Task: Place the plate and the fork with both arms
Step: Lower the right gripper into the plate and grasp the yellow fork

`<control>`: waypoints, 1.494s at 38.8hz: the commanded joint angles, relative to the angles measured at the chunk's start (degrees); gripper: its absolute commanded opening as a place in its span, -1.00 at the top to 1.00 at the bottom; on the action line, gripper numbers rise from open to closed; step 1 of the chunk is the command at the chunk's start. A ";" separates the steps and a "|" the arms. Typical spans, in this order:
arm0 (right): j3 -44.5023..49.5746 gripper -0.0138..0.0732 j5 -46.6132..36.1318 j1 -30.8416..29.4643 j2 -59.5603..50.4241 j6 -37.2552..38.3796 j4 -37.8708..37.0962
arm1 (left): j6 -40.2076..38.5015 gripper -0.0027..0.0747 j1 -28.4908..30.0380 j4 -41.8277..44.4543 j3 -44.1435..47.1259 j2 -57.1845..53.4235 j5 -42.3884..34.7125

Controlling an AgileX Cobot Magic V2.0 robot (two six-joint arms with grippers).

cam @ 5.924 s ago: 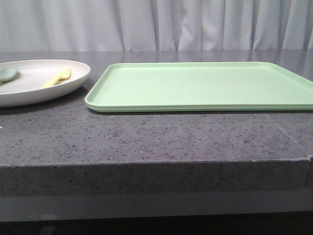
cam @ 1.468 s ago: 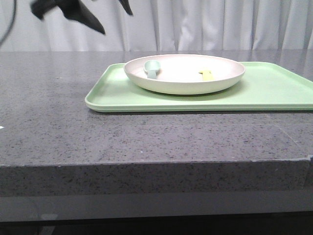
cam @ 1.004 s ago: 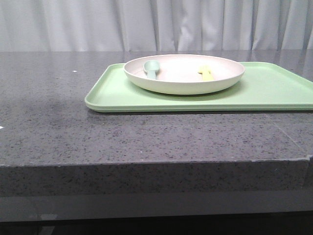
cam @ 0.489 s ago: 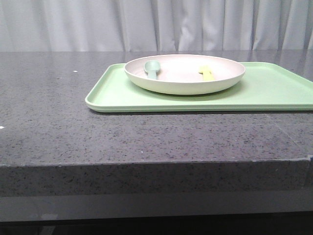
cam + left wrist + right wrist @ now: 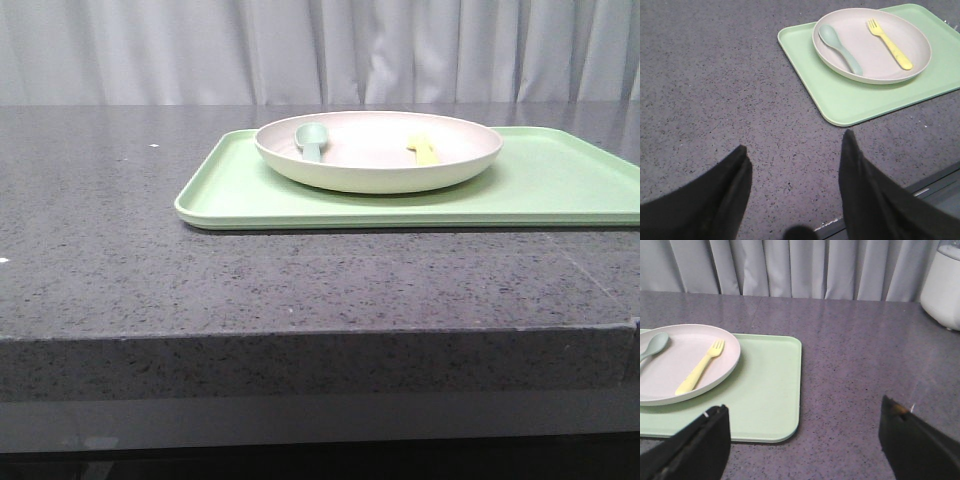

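Currently the plate (image 5: 378, 150) sits on the light-green tray (image 5: 560, 190), toward the tray's left end, on the dark speckled counter (image 5: 300, 280). Fork (image 5: 424, 152) lies inside the plate on its right half; a grey-green spoon (image 5: 311, 141) lies inside on the left half. Fork and spoon are apart, not touching.

Left pincer (image 5: 792, 167): partly open, nothing between its fingers (image 5: 860, 180), over bare counter (image 5: 715, 75). Plate (image 5: 875, 55) and tray (image 5: 850, 100) are ahead of it and off to one side, well apart from the fingertips. Fork (image 5: 890, 44) and spoon (image 5: 840, 47) lie roughly parallel in the plate, fork the farther of the two from this pincer.

Right pincer (image 5: 805, 425): wide open and empty, fingers (image 5: 695, 445) spread far. Tray (image 5: 770, 390) corner lies ahead of its gap, near one finger. Plate (image 5: 670, 370) beyond that finger, fork (image 5: 700, 367) on it, tines pointing away from the pincer, spoon (image 5: 652, 346) cut off at the picture edge. White container (image 5: 942, 285) far off on the other side, grey curtain (image 5: 790, 267) behind.

Neither pincer shows in the front view.
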 commanded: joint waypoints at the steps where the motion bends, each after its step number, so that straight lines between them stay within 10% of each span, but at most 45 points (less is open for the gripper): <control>1: -3.54 -0.75 -0.78 -0.33 2.03 -0.31 2.42 | -0.04 0.01 0.06 -0.48 -1.31 0.29 -4.55; 31: -35.22 -0.75 29.97 11.82 41.06 -15.09 16.75 | -0.04 0.48 0.06 -0.48 -1.31 0.29 -4.67; 58: -72.55 -0.75 43.37 26.01 80.86 13.76 -5.63 | -0.04 0.74 0.06 -0.48 -1.31 0.29 -4.67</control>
